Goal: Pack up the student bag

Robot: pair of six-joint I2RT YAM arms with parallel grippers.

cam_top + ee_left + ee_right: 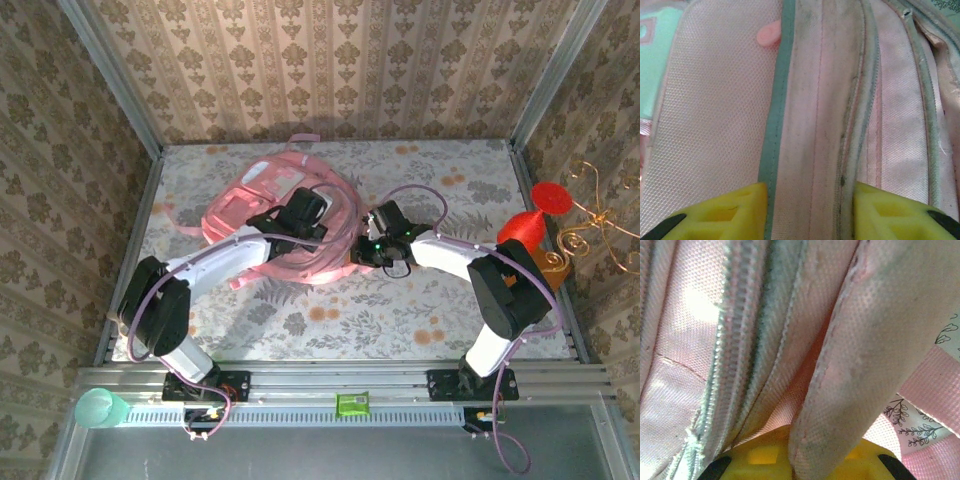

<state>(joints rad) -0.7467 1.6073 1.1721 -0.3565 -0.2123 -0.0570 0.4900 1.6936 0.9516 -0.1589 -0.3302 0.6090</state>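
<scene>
While the right gripper (pixel 805 460) clamps a padded edge of the student bag (pixel 240 205), the left gripper (pixel 807 210) stands parted astride a seam band.
The bag lies flat on the floral table (pixel 400 310), left of centre, and packing is judged barely begun. A teal cup (pixel 100 408) and a red hourglass-shaped object (pixel 535 215) sit off-table, obstructing nothing.

No text, number, brand or sign can be read in any view. The white patches (pixel 266 182) on the student bag (pixel 232 218), left of centre in the top view, are too small and blurred to show print. The small green block (pixel 352 404) on the rail (pixel 420 378) near the bottom edge likewise shows no legible marking
</scene>
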